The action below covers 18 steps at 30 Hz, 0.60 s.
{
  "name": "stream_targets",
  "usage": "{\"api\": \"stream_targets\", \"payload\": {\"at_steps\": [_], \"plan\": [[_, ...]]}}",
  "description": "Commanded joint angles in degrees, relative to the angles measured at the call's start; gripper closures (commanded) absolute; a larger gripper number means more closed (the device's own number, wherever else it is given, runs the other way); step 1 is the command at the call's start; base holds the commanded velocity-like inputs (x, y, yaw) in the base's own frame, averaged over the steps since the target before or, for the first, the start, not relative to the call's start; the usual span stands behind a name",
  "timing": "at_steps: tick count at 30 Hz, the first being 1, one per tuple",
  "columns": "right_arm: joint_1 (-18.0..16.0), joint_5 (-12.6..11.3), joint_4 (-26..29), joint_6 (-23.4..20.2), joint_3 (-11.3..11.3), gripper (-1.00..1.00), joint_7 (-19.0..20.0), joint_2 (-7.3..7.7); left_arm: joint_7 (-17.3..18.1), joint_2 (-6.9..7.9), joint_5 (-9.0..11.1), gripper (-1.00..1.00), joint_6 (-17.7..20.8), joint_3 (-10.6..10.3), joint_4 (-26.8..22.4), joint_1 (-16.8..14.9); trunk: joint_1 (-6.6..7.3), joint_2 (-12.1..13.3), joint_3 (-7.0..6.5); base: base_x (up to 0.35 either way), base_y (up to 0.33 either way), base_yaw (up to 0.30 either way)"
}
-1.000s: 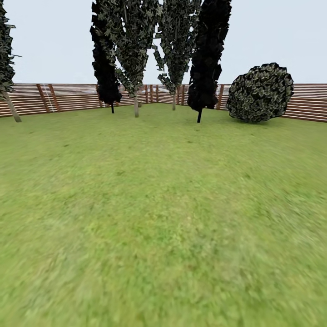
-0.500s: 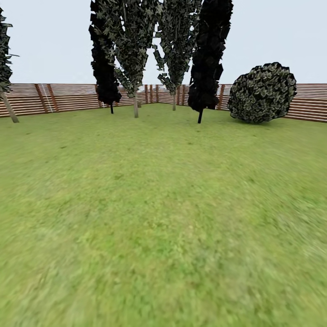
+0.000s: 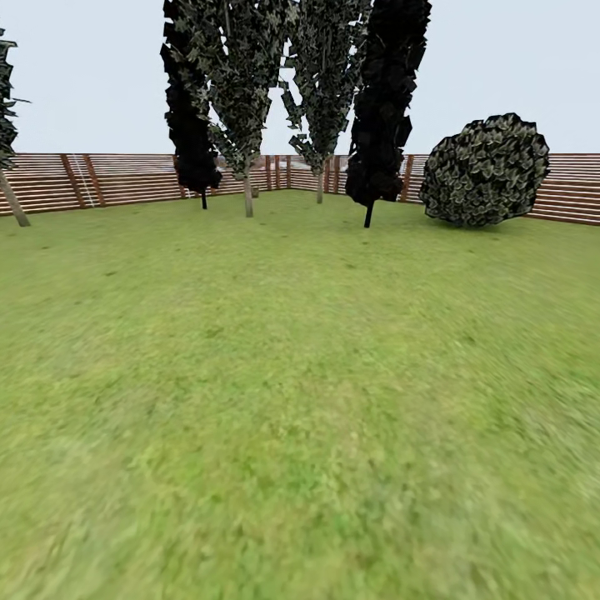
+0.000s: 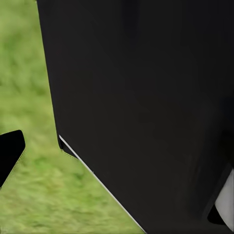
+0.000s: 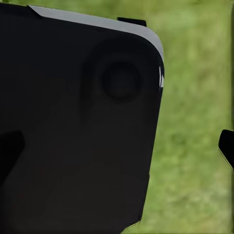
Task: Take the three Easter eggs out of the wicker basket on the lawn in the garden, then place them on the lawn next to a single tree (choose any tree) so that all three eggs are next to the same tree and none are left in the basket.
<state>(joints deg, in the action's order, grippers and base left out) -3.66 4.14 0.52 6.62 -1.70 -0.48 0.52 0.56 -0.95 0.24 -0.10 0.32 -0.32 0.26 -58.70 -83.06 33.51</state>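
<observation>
Four columnar trees stand at the far fence [image 3: 125,177]: two near-black ones [image 3: 190,125] [image 3: 383,108], two pale-trunked leafy ones [image 3: 247,108] [image 3: 321,92]. Round dark bush [image 3: 486,171] to their right, another slim trunk [image 3: 12,200] at far left edge. Wide lawn [image 3: 300,400] in front, bare of eggs or basket in head view, so their place can't be told from here. Wrist views: dark robot body panel [image 4: 146,107] [image 5: 78,136] over blurred grass; whether either claw is open or closed, cannot tell. Step, as judged: robot in transit across garden, searching or heading for a tree. Next move calls for locating the wicker basket, or closing on a pale-trunked tree.
</observation>
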Motion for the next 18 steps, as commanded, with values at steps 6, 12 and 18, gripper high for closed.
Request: {"api": "stream_targets", "payload": {"at_steps": [6, 12, 18], "plan": [[0.0, 0.4, -0.1, 0.1, -0.1, -1.00, 0.0, 0.01, 0.1, -0.01, 0.0, -1.00, 0.0, 0.0, 0.0, 0.0, -0.03, 0.0, 0.04, 0.325, 0.000, 0.000], [0.0, 0.4, -0.1, 0.1, -0.1, -1.00, 0.0, 0.01, 0.1, -0.01, 0.0, -1.00, 0.0, 0.0, 0.0, 0.0, -0.03, 0.0, 0.04, 0.325, 0.000, 0.000], [0.0, 0.4, -0.1, 0.1, -0.1, -1.00, 0.0, 0.01, 0.1, 0.01, 0.0, -1.00, 0.0, 0.0, 0.0, 0.0, -0.03, 0.0, 0.04, 0.325, 0.000, 0.000]]}}
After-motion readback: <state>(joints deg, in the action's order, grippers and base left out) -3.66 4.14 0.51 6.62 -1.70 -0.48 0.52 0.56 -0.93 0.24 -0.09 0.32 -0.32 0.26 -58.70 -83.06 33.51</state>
